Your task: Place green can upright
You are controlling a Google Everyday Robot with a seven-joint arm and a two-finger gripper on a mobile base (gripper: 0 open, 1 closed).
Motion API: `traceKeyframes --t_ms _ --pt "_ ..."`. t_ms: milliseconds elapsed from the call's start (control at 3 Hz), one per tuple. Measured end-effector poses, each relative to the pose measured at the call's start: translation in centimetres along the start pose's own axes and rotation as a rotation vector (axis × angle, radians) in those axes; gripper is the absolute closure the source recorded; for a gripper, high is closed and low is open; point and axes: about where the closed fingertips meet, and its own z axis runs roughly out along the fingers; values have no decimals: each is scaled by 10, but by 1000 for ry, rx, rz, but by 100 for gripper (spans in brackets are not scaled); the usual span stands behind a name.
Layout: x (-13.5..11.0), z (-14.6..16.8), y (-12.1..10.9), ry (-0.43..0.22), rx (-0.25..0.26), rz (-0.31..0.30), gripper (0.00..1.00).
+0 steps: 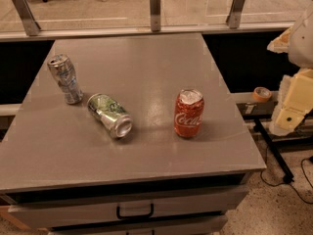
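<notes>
The green can (109,115), with a green and white label, lies on its side on the grey table (146,58), left of centre, its silver end facing the front right. My gripper (292,112) hangs at the right edge of the view, beyond the table's right side and well clear of the green can, with nothing seen in it.
A dented silver can (65,79) stands just behind and left of the green can. A red Coca-Cola can (189,113) stands to its right. A tape roll (262,93) lies on a ledge right of the table. A drawer handle (134,212) is below the front edge.
</notes>
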Motion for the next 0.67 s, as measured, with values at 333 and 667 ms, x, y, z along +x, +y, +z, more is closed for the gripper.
traceKeyframes --t_ms 333,667 --pt "0 0 0 0 0 0 0" --pt "-13 3 -1 -18 -5 47 0"
